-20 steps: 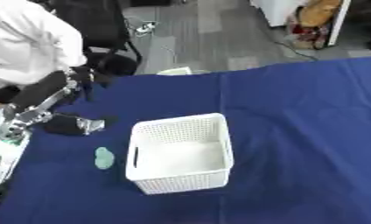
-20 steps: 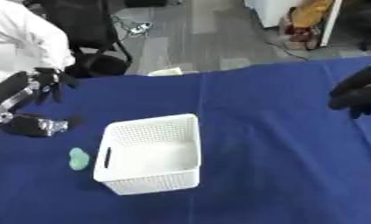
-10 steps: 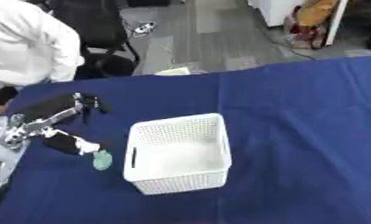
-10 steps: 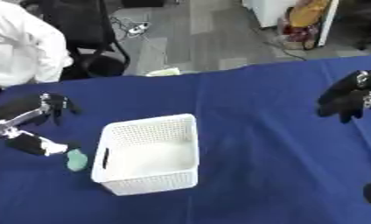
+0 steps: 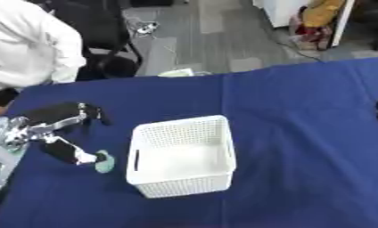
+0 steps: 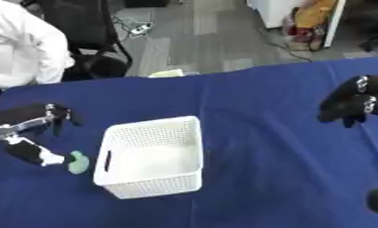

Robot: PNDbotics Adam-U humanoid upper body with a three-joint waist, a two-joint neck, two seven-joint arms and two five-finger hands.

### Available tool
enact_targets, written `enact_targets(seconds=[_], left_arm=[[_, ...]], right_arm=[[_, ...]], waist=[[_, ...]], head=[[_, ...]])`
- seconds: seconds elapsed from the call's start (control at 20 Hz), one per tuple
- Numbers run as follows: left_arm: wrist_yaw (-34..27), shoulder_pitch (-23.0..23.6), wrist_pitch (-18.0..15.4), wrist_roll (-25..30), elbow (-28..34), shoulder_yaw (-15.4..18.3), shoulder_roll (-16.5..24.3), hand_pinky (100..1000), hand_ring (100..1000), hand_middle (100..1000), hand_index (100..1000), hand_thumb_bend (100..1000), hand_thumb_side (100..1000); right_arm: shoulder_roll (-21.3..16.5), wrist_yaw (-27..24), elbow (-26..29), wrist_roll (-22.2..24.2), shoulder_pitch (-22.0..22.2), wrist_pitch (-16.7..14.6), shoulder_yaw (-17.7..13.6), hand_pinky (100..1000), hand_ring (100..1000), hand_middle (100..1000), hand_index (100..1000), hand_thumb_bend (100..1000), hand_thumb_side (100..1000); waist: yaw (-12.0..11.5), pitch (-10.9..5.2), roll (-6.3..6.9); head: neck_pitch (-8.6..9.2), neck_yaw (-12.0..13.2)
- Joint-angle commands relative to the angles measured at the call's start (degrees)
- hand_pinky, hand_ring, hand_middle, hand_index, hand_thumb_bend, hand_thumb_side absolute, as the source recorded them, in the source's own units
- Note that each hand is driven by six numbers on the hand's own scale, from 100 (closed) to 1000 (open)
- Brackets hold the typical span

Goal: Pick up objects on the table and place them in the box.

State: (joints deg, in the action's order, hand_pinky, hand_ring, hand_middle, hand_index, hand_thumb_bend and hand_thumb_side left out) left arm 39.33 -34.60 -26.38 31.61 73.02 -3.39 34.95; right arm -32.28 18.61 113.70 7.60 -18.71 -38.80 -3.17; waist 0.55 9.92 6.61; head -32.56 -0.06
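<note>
Here your left hand (image 5: 55, 133) sat at the left edge of the frame, thumb and fingers spread wide, its thumb tip touching a small pale green object (image 5: 104, 161) that lay on the blue tablecloth (image 5: 301, 133) just left of the white basket (image 5: 182, 156). The basket stood near the centre and looked empty. Your right hand (image 6: 350, 99) hovered at the right edge, fingers open with nothing in them.

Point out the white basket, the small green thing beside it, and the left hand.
White basket (image 5: 221, 125): left eye view, on its far rim.
Small green thing (image 6: 78, 163): right eye view, on its middle.
Left hand (image 5: 64, 151): left eye view, on a lower finger.
</note>
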Motion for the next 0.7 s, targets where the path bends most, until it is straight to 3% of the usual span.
enact_targets(seconds=[0.05, 0.3, 0.7], left_arm=[[-0.08, -1.08, -0.08, 0.98, 0.06, 0.09, 2.54, 253, 474, 741, 835, 1000, 347], [0.46, -1.35, 0.22, 2.55, -1.79, 0.1, 2.56, 215, 487, 760, 837, 1000, 280], [0.86, -1.99, -0.02, 4.08, -3.68, -0.44, 2.5, 203, 461, 758, 838, 1000, 278]], right_arm=[[-1.68, -0.37, 0.89, 0.38, -0.28, -0.06, -0.34, 100, 249, 515, 594, 692, 1000], [-1.66, -0.44, 0.89, 0.71, -0.35, -0.08, -0.34, 100, 249, 515, 594, 693, 1000], [-1.61, -0.53, 0.89, 1.14, -0.47, -0.09, -0.3, 100, 249, 515, 594, 695, 1000]], waist=[[-0.15, -0.98, -0.35], [-0.07, -0.94, -0.34], [0.07, -0.88, -0.32]], head=[[0.03, -0.47], [-0.06, -0.38], [0.23, -0.36]])
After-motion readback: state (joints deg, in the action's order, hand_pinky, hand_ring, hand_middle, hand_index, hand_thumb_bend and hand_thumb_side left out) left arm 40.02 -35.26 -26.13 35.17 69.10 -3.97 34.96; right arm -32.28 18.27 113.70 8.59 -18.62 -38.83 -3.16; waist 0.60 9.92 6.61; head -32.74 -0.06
